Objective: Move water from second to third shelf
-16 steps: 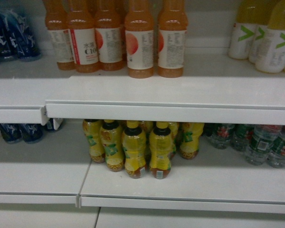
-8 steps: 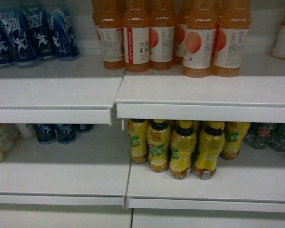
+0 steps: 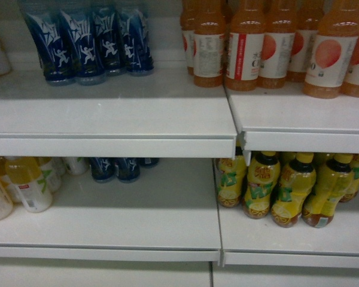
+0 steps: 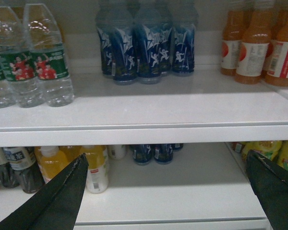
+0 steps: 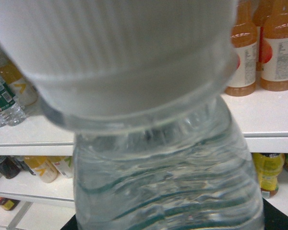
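Water fills my right wrist view, white cap close to the lens, clear liquid inside; right jaws hidden, grip state I cannot tell. More green-label bottles stand on the white upper shelf, beside blue bottles and orange bottles. Left gripper spread wide, facing the lower shelf.

Clear ribbed plastic water bottles wore dark green labels with red-shirted figures. Dark blue bottles carried white running figures. Orange juice bottles had white labels; squat yellow bottles showed green lettering. White shelves.
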Tool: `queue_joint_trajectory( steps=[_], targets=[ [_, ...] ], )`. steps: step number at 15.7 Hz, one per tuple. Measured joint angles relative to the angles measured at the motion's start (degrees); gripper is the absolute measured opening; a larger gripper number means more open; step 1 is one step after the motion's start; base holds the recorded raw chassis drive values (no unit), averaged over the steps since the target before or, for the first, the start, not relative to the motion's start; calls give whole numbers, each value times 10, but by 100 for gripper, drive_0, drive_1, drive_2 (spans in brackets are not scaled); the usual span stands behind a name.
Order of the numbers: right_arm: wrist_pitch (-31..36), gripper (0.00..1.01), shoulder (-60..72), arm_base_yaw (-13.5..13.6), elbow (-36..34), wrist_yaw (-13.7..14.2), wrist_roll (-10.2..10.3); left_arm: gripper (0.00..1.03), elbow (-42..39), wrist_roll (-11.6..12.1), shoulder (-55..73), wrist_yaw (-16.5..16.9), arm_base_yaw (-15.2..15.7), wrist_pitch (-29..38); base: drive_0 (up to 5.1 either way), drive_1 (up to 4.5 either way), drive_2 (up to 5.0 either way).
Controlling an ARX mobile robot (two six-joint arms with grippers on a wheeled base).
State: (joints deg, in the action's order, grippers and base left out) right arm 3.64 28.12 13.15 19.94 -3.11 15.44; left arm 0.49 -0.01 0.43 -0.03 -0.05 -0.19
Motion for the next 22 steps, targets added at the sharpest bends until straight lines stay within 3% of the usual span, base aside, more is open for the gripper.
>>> queue_joint_trajectory(
  steps=[22],
  targets=[
    [-3,45,0,0,0,-1,0,98,0,0,0,0,0,0,-495,250,250]
  ],
)
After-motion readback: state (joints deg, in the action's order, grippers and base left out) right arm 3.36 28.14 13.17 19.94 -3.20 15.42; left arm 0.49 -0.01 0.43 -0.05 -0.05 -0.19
